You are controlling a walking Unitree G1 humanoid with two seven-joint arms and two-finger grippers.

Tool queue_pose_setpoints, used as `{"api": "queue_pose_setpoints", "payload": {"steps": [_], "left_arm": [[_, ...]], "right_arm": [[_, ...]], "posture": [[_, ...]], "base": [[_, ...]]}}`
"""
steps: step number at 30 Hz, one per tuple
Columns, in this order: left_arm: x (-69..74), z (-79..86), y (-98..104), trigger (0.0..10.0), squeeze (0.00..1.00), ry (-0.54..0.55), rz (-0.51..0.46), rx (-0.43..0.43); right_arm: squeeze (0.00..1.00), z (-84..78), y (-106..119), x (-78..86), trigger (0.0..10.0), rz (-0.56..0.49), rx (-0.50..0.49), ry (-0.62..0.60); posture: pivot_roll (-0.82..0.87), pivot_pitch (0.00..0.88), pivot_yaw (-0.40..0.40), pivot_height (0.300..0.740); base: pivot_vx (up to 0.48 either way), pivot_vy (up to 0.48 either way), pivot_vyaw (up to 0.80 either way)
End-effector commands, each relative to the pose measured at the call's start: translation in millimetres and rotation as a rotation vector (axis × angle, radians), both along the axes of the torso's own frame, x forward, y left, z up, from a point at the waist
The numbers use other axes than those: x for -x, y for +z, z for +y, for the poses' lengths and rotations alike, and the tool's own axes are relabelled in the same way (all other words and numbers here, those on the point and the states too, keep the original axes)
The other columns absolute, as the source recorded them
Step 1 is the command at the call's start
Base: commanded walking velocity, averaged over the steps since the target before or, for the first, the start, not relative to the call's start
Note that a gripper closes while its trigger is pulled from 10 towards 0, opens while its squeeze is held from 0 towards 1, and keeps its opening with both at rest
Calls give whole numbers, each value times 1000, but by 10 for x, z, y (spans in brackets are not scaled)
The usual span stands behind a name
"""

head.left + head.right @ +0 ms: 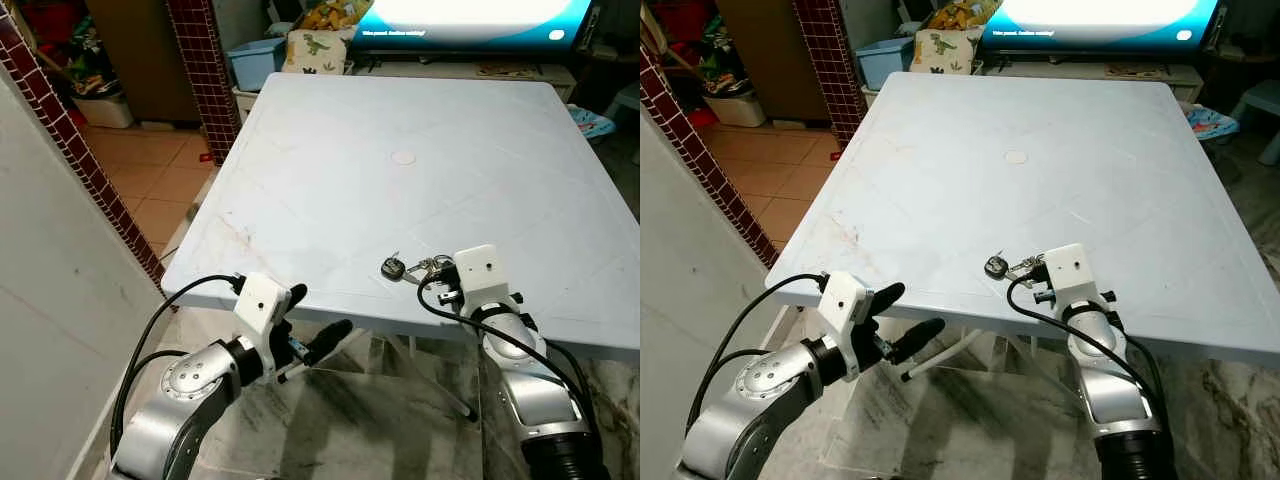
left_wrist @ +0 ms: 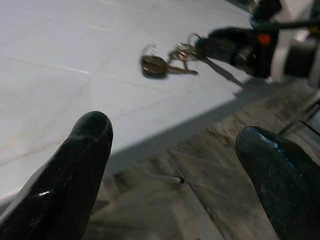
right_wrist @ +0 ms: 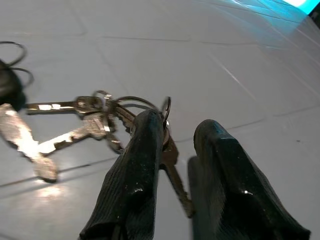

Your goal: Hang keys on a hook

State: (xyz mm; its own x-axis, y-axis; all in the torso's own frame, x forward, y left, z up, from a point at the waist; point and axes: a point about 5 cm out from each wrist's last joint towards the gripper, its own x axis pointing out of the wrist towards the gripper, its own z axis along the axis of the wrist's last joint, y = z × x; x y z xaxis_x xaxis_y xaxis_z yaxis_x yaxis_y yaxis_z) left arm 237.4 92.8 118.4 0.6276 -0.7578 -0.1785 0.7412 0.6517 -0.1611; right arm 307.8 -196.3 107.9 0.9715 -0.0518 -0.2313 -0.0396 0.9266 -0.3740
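The keys [image 1: 408,268] lie near the front edge of the pale blue counter [image 1: 400,120]. The right gripper [image 3: 177,132] sits at the key ring, jaws slightly parted around a ring, grip unclear. The left gripper [image 1: 318,318] hangs before the edge, jaws spread, over marbled floor [image 1: 380,410].

We see the keys [image 1: 412,268] lying on the table [image 1: 400,120] near its front edge. The right gripper [image 3: 175,145] sits over them; the left gripper [image 1: 318,312] hangs before that edge, left of them.
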Motion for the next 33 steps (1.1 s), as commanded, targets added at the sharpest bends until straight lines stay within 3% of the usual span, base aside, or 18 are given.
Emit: {"api": "queue_pose_setpoints", "payload": {"steps": [1,7,8,9,11,12,14,23,24,25,33], "left_arm": [[45,-25,6,10000,0,-40,4,-5],[102,-73,-6,10000,0,-109,49,21],[105,-72,-4,10000,0,-116,52,21],[110,-68,-5,10000,0,-127,58,20],[112,-63,-6,10000,0,-131,62,18],[111,-58,-5,10000,0,-134,62,16],[111,-50,-8,10000,0,-135,62,12],[117,-49,-19,10000,0,-139,74,8],[118,-49,-20,10000,0,-139,74,6],[118,-46,-20,10000,0,-138,74,5],[122,-34,-21,10000,0,-130,74,1]], "right_arm": [[0,-45,43,-18,10000,-17,2,-10],[20,-108,3,-23,10000,14,-31,-25],[510,-118,7,-28,10000,13,-30,-23],[937,-130,14,-36,10000,13,-29,-21],[922,-134,13,-43,10000,20,-24,-14],[549,-142,9,-50,10000,27,-27,-13],[0,-148,3,-56,10000,34,-33,-11],[0,-141,-141,-77,10000,130,-147,29],[0,-143,-153,-84,3647,136,-167,31],[0,-145,-157,-93,0,138,-189,33],[0,-136,-169,-105,0,168,-225,66]], "posture": [[-1,81,52,740],[-1,81,52,740],[-1,81,52,740],[-1,81,52,740],[-10,87,50,740],[-10,87,50,740],[-9,88,51,740],[-11,88,51,740],[-11,88,51,740],[-4,90,51,740],[-1,90,51,740]], "base": [[0,0,0],[0,0,0],[0,0,0],[0,0,0],[0,0,0],[0,0,0],[0,0,0],[0,0,0],[0,0,0],[0,0,0],[0,0,0]]}}
